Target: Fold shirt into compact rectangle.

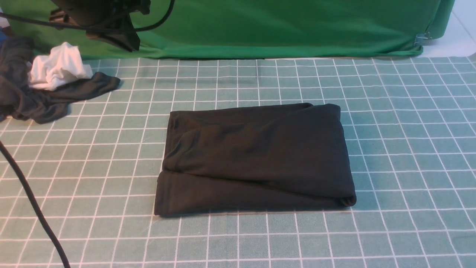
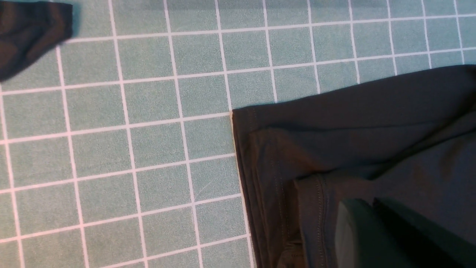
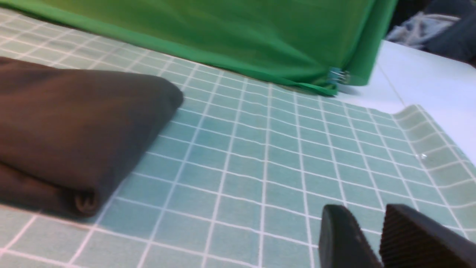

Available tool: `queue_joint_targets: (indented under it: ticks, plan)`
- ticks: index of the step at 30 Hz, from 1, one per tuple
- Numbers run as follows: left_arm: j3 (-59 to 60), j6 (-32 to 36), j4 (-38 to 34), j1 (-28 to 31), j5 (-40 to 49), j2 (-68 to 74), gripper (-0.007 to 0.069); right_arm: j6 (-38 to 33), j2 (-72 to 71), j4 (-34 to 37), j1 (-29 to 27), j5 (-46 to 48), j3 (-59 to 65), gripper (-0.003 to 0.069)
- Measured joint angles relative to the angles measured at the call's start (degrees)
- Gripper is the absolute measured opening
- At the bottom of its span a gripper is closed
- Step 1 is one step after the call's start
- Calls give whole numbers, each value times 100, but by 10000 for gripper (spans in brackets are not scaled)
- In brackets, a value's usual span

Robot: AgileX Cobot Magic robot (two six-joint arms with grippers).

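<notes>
Green cloth (image 1: 282, 26) hangs across the back of the scene, its lower hem meeting the far edge of the counter (image 1: 409, 149), which is covered by a teal mat ruled in white squares. At the upper right of the front view the mat's edge gives way to a bare white surface, and a small metal clip (image 1: 423, 38) pins the green cloth's corner there.

Centred on the mat lies the shirt (image 1: 256, 156), black and folded into a roughly rectangular stack. Its left edge shows several stacked hems, slightly stepped; its right edge is a rounded fold, bulging at the lower right corner. Its far edge runs slightly uneven. Open mat surrounds it on every side, widest to the left and right.

At the upper left of the front view a dark grey cloth (image 1: 41, 100) is bunched with a white cloth (image 1: 57, 67), well apart from the shirt. A black cable (image 1: 29, 201) crosses the lower left corner.

In the left wrist view, the left hand (image 2: 373, 227) has its fingers pressed together above the shirt's stepped corner, holding nothing I can make out. In the right wrist view, the right hand (image 3: 366, 238) stands slightly spread with a narrow gap, empty, above bare mat beside the shirt's rounded fold.
</notes>
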Motion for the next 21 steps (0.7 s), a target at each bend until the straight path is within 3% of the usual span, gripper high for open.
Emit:
queue_joint_targets:
  ticks: [13, 21]
  plan:
    - [632, 0, -261, 0, -60, -1309, 12, 7, 0, 0, -154, 0, 0, 205]
    - [3614, 0, 216, 0, -163, -4197, 12, 7, 0, 0, -154, 0, 0, 224]
